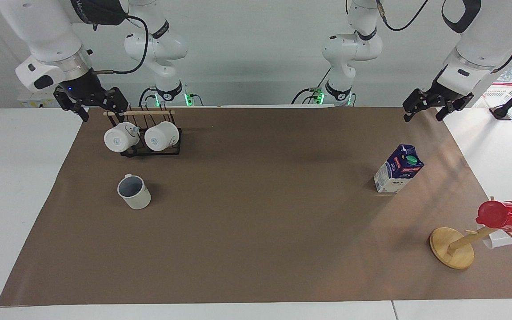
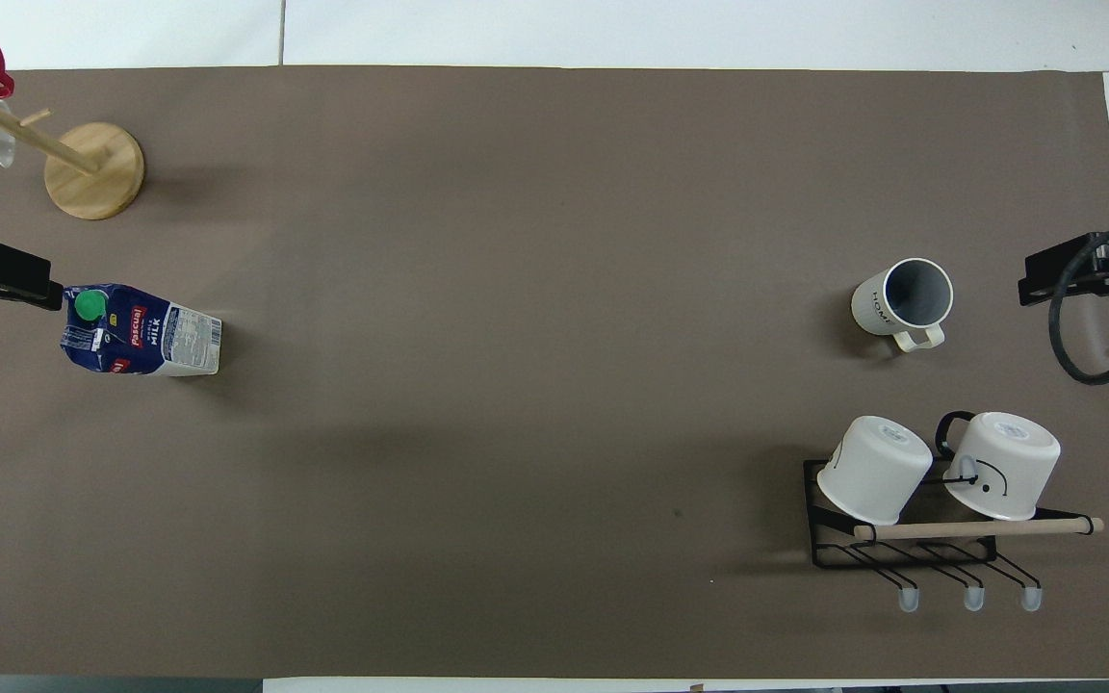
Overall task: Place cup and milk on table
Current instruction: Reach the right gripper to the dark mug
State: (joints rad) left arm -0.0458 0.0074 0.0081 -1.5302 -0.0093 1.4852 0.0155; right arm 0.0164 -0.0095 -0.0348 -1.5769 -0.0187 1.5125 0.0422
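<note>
Leave cup (image 1: 134, 192) upright on the counter (image 1: 256, 249) toward the right arm's end, milk (image 1: 398, 169) upright toward the left arm's. Hold left gripper (image 1: 429, 109) and right gripper (image 1: 91, 104), both open and empty, raised well clear of them.

My two arms are glossy white, built of rounded segments with dark bands at the joints. Each ends in a silver ring and a black two-finger hand: the left gripper (image 1: 424, 112) and the right gripper (image 1: 94, 106). Black cables loop along them. Green lights glow at both bases.
</note>
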